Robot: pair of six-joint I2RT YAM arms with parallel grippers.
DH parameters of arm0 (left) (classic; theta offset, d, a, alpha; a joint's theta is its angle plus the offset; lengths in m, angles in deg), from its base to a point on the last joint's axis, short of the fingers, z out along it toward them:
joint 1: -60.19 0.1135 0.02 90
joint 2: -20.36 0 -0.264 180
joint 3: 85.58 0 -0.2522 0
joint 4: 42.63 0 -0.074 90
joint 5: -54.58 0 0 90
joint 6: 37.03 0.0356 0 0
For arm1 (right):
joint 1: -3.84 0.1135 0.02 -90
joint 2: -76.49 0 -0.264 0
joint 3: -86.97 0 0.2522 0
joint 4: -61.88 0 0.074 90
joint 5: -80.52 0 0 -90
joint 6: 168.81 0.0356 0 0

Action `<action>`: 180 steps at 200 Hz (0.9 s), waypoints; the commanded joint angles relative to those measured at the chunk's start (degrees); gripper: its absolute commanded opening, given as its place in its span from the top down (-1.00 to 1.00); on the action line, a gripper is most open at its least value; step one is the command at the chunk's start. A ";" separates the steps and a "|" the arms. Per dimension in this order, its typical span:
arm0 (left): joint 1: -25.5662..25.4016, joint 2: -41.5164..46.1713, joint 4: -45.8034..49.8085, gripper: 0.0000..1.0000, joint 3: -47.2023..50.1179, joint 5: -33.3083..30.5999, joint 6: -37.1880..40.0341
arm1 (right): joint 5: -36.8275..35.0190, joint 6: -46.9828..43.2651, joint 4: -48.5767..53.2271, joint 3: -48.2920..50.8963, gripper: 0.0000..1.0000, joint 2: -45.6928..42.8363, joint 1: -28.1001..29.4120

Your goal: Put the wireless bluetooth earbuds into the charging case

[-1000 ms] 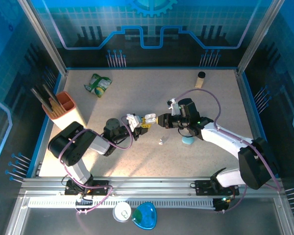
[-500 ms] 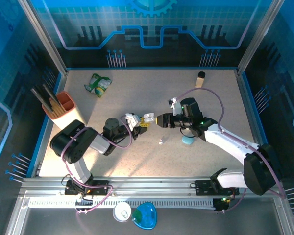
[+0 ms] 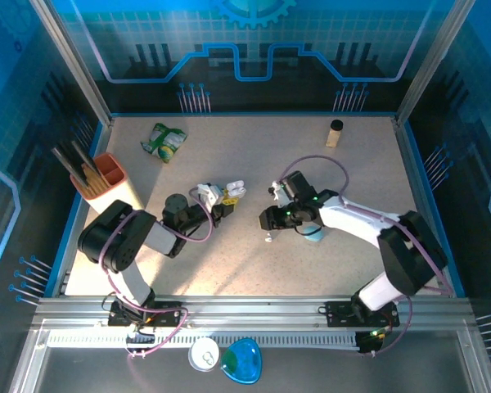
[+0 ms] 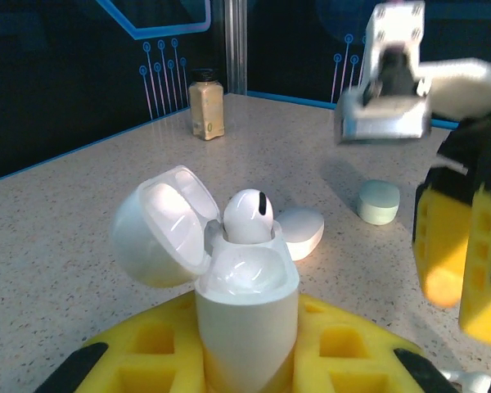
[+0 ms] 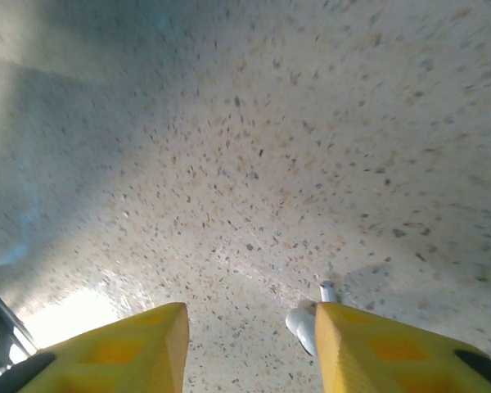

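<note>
My left gripper [image 3: 220, 200] [image 4: 247, 348] is shut on the white charging case [image 3: 233, 190] [image 4: 247, 295], which stands upright between its yellow pads with the lid hinged open to the left. One white earbud [image 4: 247, 216] sits in the case. My right gripper [image 3: 268, 223] [image 5: 250, 344] points down at the table, to the right of the case, jaws open. A loose white earbud [image 3: 268, 238] [image 5: 306, 324] lies on the table just inside its right finger [image 5: 368, 348], not clamped. The same loose earbud [image 4: 475, 381] shows at the left wrist view's bottom right corner.
A teal case [image 3: 313, 235] [image 4: 378, 201] lies under the right arm, and a shut white case [image 4: 301, 232] lies behind the held one. At the back are an orange tool holder [image 3: 106, 176], a green packet [image 3: 165, 141] and a small bottle [image 3: 335, 131] [image 4: 206, 105].
The right gripper left the charging case, swung toward the front and tipped down over the loose earbud with its jaws apart. The left gripper drew the case a little to the left.
</note>
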 commanded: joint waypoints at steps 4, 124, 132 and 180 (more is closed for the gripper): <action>0.78 2.13 -2.29 1.00 1.32 0.79 -0.78 | 1.68 -1.09 2.33 -3.74 0.22 4.62 1.66; 2.11 6.30 1.26 1.00 2.51 1.01 -1.10 | 2.84 -4.88 4.18 -8.02 0.31 15.11 1.32; 2.14 6.32 1.47 1.00 2.44 1.09 -1.06 | 2.89 -5.07 4.39 -7.24 0.31 14.35 1.03; 2.05 5.05 0.71 1.00 1.91 1.78 -1.57 | 2.58 -5.97 5.71 -3.03 0.31 10.53 0.02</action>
